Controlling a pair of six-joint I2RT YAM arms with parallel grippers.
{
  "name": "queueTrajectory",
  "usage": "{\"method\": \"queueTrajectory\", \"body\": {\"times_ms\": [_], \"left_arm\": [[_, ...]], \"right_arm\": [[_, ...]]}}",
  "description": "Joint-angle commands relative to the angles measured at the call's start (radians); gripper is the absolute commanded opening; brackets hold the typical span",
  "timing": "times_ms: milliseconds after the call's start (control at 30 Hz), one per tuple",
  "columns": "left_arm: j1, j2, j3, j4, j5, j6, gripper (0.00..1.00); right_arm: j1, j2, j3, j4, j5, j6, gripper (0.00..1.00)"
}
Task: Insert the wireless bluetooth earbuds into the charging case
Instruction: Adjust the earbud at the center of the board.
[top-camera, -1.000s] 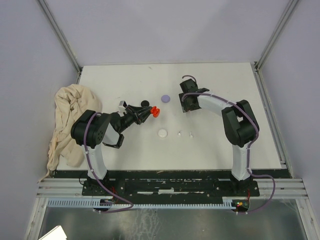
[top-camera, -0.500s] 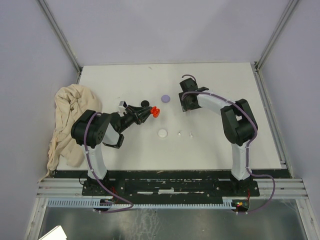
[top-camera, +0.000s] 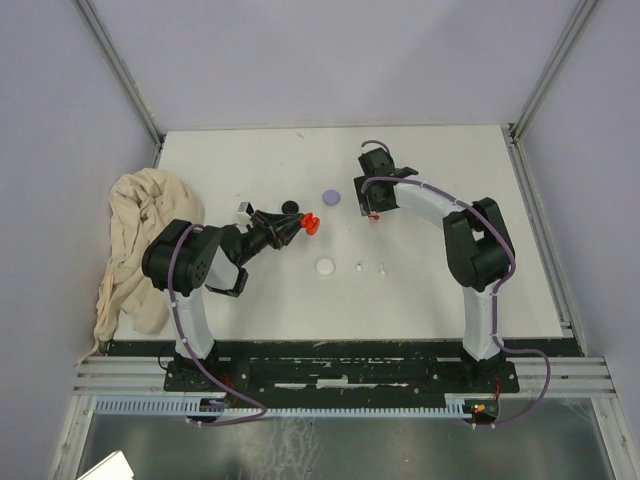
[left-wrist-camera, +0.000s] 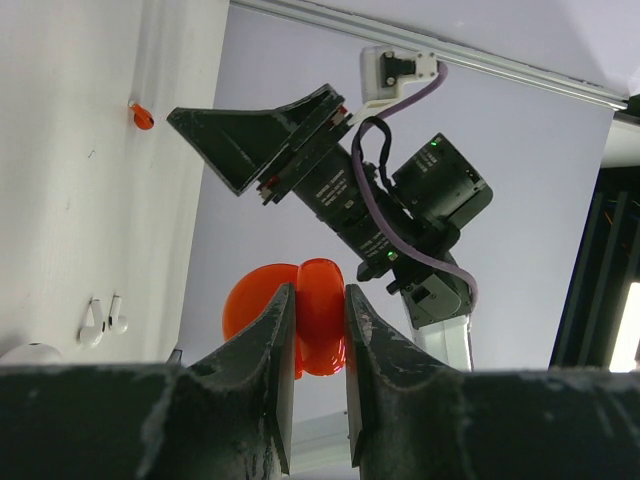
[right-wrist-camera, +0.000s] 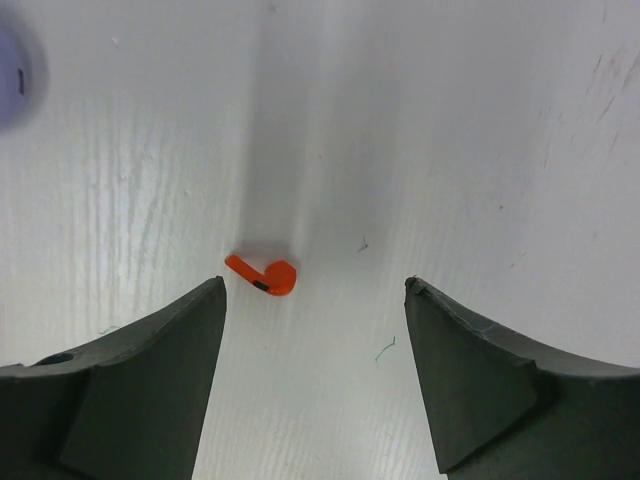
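My left gripper (top-camera: 303, 225) is shut on the red charging case (top-camera: 311, 224), holding it above the table. In the left wrist view the case (left-wrist-camera: 322, 300) shows two red halves, with one half clamped between the fingers (left-wrist-camera: 268, 345). A red earbud (right-wrist-camera: 265, 275) lies on the table just ahead of my open right gripper (right-wrist-camera: 315, 290), nearer its left finger and touching neither. From above, the same earbud (top-camera: 373, 215) shows just below the right gripper (top-camera: 376, 200). Two white earbuds (top-camera: 358, 267) (top-camera: 382, 268) lie loose near the table's middle.
A round white case (top-camera: 325, 267) sits left of the white earbuds. A lilac case (top-camera: 332, 197) and a black case (top-camera: 291, 208) lie farther back. A crumpled beige cloth (top-camera: 140, 240) covers the table's left edge.
My right gripper has drawn back toward the far side, and the red earbud now shows on the table below it. The left arm and the red case have not moved.
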Motion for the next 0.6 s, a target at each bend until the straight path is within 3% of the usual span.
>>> {"method": "queueTrajectory", "body": {"times_ms": [0, 567], "left_arm": [[0.006, -0.003, 0.007, 0.201, 0.012, 0.044, 0.03], [0.01, -0.016, -0.001, 0.2, 0.014, 0.043, 0.03]], "right_arm": [[-0.004, 0.021, 0.097, 0.0, 0.002, -0.009, 0.8], [-0.029, 0.141, 0.243, -0.074, 0.006, -0.014, 0.81]]}}
